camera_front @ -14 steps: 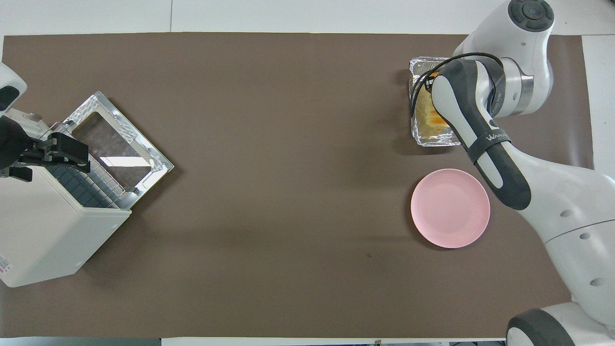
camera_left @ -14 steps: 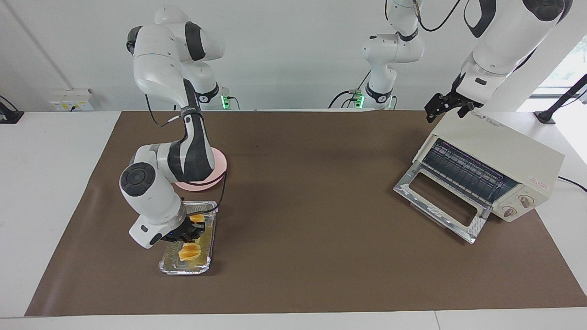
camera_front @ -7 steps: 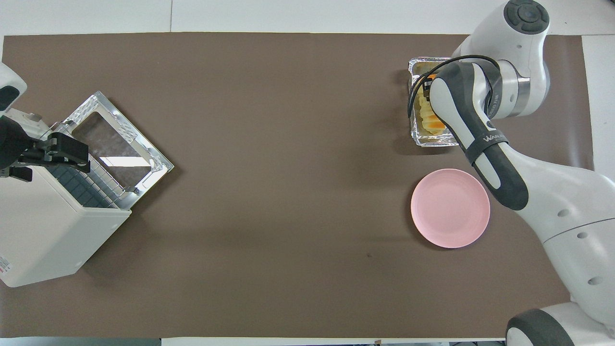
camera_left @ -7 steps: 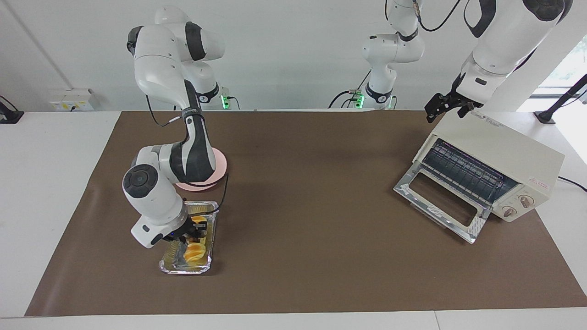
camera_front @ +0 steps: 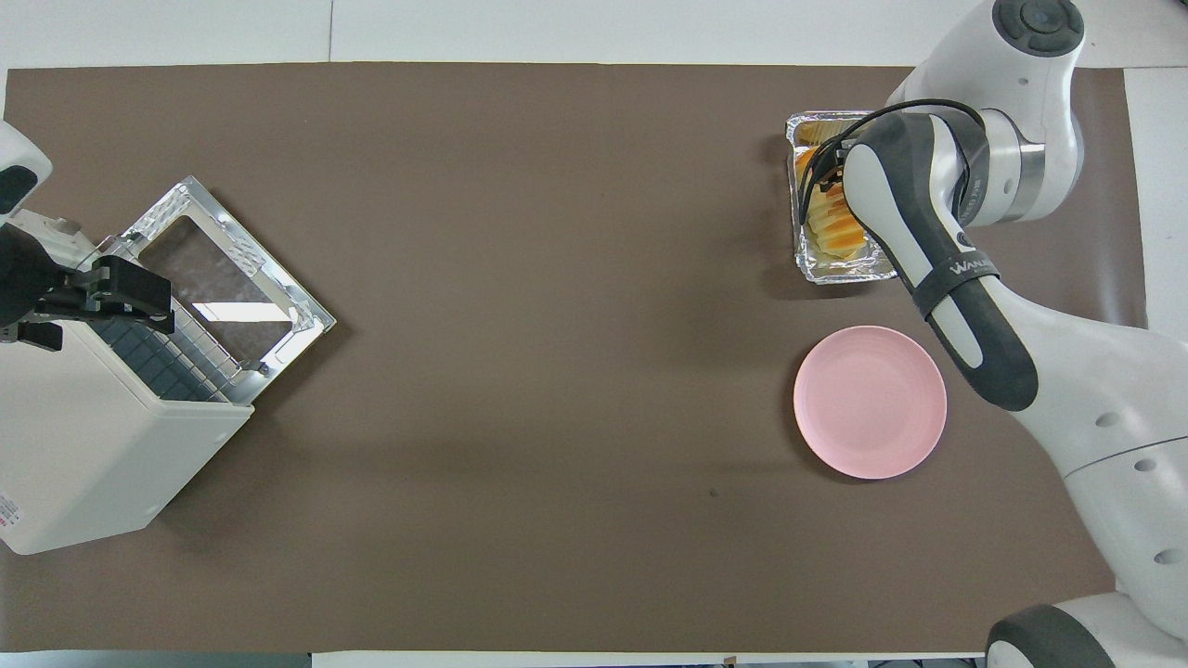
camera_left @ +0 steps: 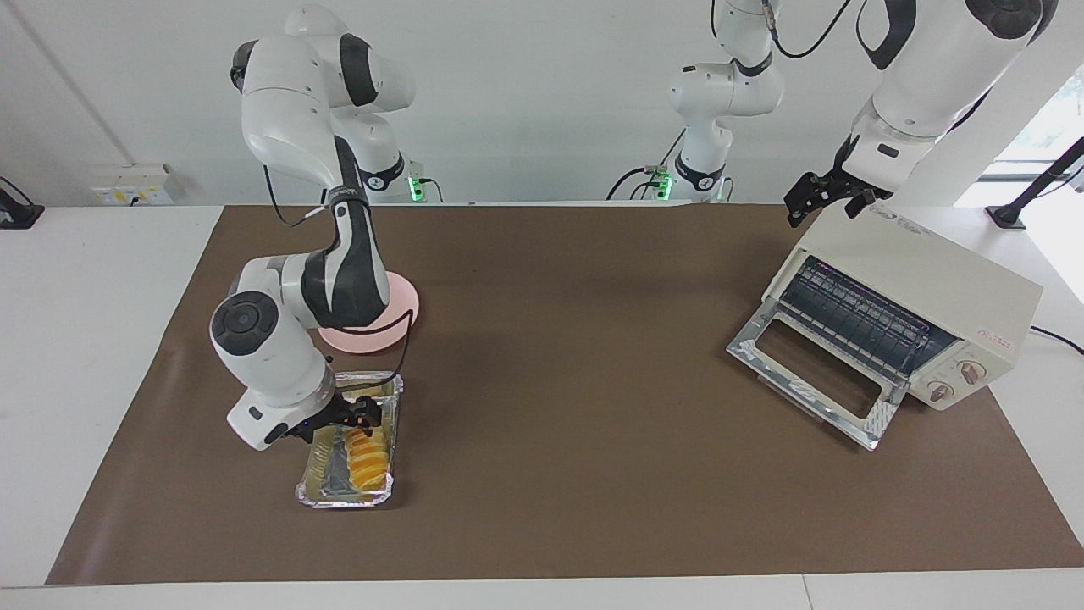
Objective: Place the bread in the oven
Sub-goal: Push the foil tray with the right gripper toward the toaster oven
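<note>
Facing view: right gripper sits low over the foil tray at the right arm's end of the table, at the end of the bread nearest the robots. Bread lies in the tray, lengthwise, not lifted. The jaws are wide open, not gripping. Pink plate is just beside the tray, nearer the robots. Oven w/ door dropped open is well apart, at the left arm's end. Left gripper waits over the oven's top corner, jaws wide open, holding nothing.

To do it well, IMO: grip the loaf mid-length across its narrow width, lift straight so the light foil doesn't come along.

Overhead, the gripper and cable cover only part of the bread.
</note>
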Motion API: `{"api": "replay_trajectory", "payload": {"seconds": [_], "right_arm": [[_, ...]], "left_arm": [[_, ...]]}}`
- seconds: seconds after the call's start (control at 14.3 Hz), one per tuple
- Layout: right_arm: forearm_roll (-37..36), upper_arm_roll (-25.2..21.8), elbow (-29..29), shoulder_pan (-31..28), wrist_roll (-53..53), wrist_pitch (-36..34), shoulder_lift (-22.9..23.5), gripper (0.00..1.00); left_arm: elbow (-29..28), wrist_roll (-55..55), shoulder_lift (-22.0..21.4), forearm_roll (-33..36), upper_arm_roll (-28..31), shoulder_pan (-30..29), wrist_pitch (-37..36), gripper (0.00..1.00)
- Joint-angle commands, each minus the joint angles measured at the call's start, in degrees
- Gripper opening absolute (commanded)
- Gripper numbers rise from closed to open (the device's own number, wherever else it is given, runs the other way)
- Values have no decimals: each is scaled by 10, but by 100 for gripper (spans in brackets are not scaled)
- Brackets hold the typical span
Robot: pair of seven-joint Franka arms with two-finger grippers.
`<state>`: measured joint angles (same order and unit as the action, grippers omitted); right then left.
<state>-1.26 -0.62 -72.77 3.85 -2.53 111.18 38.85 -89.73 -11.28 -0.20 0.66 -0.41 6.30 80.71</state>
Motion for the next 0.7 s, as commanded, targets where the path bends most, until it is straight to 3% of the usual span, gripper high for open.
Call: {"api": "replay_trajectory", "payload": {"seconds": [0.0,0.14,0.35,0.49,0.56,0.63], "right_arm": [[-10,4,-4,-25,-48,4,-6,100],[-12,4,-9,-31,-64,11,-6,100],[-14,4,-75,-32,-64,87,-20,100],[-16,1,-97,-33,-73,101,-24,99],[-16,-2,-103,-33,-82,105,-26,90],[-16,-3,-106,-32,-84,107,-28,72]], "left_arm": [[-16,-1,-15,-7,-1,-5,1,100],[-16,-1,-15,-7,-1,-5,1,100],[-16,0,-15,-7,-1,-5,1,100],[-16,0,-15,-7,-1,-5,1,100],[-16,0,-15,-7,-1,-5,1,100],[-16,-1,-15,-7,-1,-5,1,100]]}}
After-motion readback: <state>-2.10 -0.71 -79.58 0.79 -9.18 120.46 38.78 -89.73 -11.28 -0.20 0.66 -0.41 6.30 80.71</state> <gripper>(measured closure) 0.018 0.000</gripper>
